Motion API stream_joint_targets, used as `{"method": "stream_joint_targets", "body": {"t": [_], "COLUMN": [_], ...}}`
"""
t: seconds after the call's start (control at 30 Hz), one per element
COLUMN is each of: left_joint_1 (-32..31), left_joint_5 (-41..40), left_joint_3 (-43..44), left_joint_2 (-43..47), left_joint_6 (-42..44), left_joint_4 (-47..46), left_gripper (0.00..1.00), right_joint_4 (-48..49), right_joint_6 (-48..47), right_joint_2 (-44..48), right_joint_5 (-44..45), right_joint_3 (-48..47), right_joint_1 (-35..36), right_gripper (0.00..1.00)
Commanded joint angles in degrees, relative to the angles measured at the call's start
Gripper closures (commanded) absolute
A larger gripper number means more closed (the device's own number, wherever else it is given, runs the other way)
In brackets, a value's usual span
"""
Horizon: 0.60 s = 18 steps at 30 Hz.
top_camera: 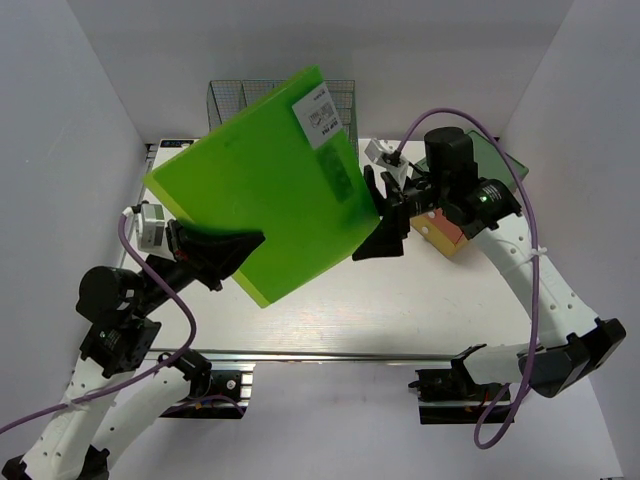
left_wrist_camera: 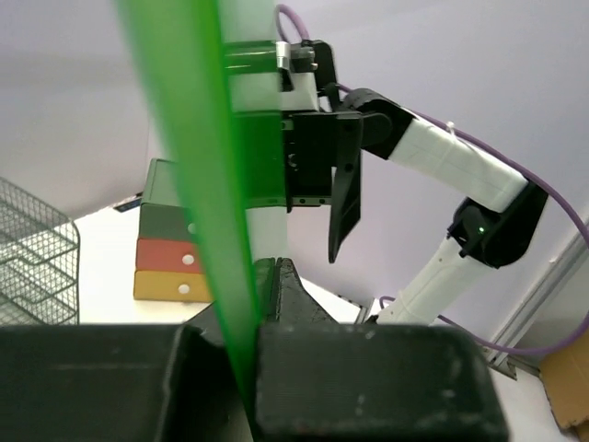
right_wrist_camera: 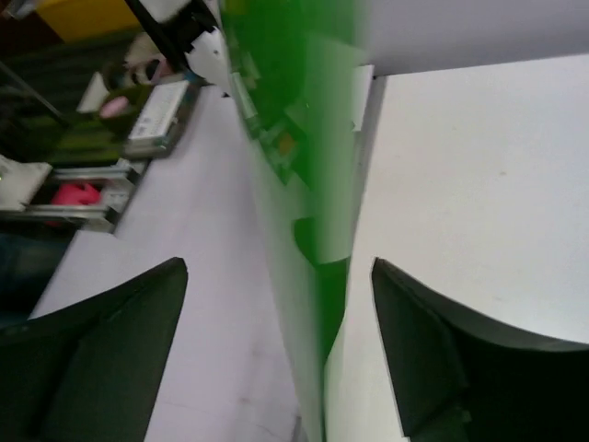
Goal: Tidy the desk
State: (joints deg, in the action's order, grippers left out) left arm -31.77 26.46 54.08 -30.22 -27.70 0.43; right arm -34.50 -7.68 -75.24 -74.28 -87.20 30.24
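- Left arm — white shells, black joints.
- Right arm: same build, small green light glowing at the elbow.
- Purple cable looped loosely along each arm.

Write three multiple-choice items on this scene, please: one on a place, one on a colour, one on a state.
1. Where is the wire rack?
A. at the far side of the desk
B. at the near right corner
C. at the near left corner

2. What colour is the flat folder?
A. red
B. green
C. blue

3. How is the left gripper?
A. open
B. shut on the folder
C. out of view

1 A: it shows behind the folder.
2 B: bright green in every view.
3 B: it clamps the folder's edge.
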Motion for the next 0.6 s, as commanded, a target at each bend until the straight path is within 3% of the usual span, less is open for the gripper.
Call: {"method": "stream_joint_targets", "body": {"t": [0.0, 0.2, 0.37, 0.5, 0.57], "left_joint_1": [0.04, 0.04, 0.04, 0.04, 0.04], "left_joint_5": [-2.53, -15.44, -24.42, -33.12, -37.17], "left_joint_3": [3.48, 6.82, 10.77, 12.09, 12.18], "left_joint_2": [-0.63, 0.68, -0.28, -1.68, -3.53], "left_joint_6": [0.10, 4.40, 7.75, 12.65, 14.86], "left_joint_4": [2.20, 9.59, 14.95, 15.74, 14.61], "left_gripper": [1.00, 1.00, 1.00, 1.00, 1.00], "right_joint_4": [0.49, 0.48, 6.10, 12.43, 16.65], "right_joint_6": [-1.10, -3.47, -2.95, -2.08, -3.56], "right_joint_2": [2.20, 3.34, 8.08, 13.44, 17.12], "right_joint_5": [3.87, 21.24, 33.83, 48.75, 49.76], "right_joint_3": [-0.08, 1.41, 9.84, 17.75, 23.70], "right_joint_1": [0.17, 0.08, 0.08, 0.00, 0.00], "right_gripper": [0.11, 0.11, 0.11, 0.11, 0.11]}}
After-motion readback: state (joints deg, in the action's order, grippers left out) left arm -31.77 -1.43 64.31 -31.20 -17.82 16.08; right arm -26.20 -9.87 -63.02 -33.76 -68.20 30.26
